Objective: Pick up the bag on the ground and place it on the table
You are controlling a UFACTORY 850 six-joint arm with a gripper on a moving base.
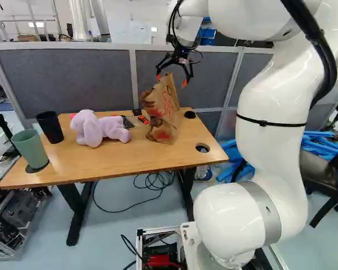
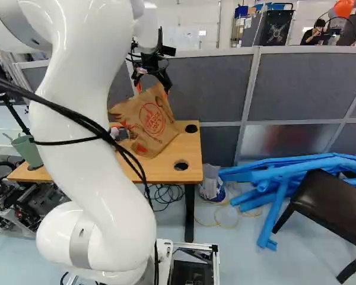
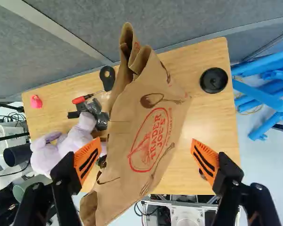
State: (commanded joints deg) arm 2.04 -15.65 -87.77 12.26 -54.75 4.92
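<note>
Above the table, at the upper middle of the left base view, my gripper [image 1: 173,77] stands open over the top of the brown paper bag [image 1: 163,112]. The bag is on the table [image 1: 118,160], near its right end, leaning somewhat. In the wrist view the gripper [image 3: 144,157] has its orange-padded fingers spread wide, one on each side of the bag [image 3: 141,136], with gaps between them and the paper. The bag's crumpled top stands up and its red printed oval faces my base.
A lilac plush toy [image 1: 98,128], a black cup [image 1: 50,127] and a green cup [image 1: 30,148] stand left of the bag. Small tools lie beside it. Grey partitions [image 2: 308,86] rise behind the table; blue tubes [image 2: 279,178] and a dark chair [image 2: 332,205] are to the right.
</note>
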